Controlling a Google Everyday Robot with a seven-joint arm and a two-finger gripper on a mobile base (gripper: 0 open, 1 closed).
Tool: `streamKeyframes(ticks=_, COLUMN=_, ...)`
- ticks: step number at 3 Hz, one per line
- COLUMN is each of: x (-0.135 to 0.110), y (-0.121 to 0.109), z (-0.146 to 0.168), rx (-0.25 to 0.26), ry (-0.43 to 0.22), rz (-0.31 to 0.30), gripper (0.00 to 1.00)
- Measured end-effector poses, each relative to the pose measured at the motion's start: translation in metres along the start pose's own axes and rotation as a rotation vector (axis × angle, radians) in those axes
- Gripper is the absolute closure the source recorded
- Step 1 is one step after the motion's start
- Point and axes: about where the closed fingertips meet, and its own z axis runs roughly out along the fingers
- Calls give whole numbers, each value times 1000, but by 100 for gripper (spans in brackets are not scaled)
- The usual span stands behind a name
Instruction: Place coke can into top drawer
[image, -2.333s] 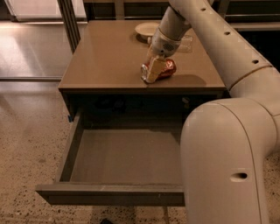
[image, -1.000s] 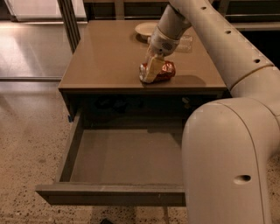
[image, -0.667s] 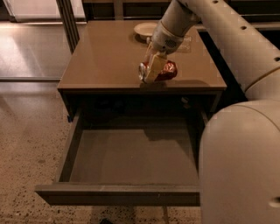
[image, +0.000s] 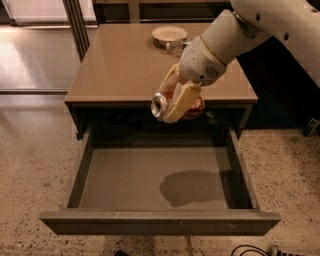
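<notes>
The gripper (image: 176, 96) hangs in the air right at the front edge of the cabinet top (image: 120, 65), and its pale fingers (image: 183, 99) are clamped on the coke can (image: 159, 106). One finger runs across the near side of the can and the other sits behind it. The can lies on its side in the grasp, silver round end turned toward the left and front, red body poking out to the right of the near finger. It touches neither the top nor the drawer, held above the rear part of the opening. The top drawer (image: 160, 222) stands pulled wide open below, its flat front panel nearest the camera and its smooth grey floor bare apart from a dark shadow (image: 192, 187) lying right of the middle. The white arm (image: 250, 30) reaches in from the upper right corner. Back on the cabinet top, a shallow pale plate (image: 170, 33) sits near the far edge, with a small clear object (image: 176, 47) just beside it, too indistinct to name. Speckled flooring (image: 30, 165) spreads out on both sides of the cabinet.
</notes>
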Motion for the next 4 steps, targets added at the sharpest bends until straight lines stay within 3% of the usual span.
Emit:
streamKeyframes(ticks=1, x=4, y=23, z=66, rx=-74, ry=-89, rz=-54, gripper=100)
streamKeyframes(ticks=2, x=4, y=23, z=66, rx=-74, ry=-89, rz=-53, gripper=100)
streamKeyframes(ticks=3, x=22, y=33, z=86, rx=-81, ry=-76, rz=9, gripper=100)
streamKeyframes(ticks=4, x=47, y=53, z=124, rx=-85, ry=-93, rz=109, gripper=100)
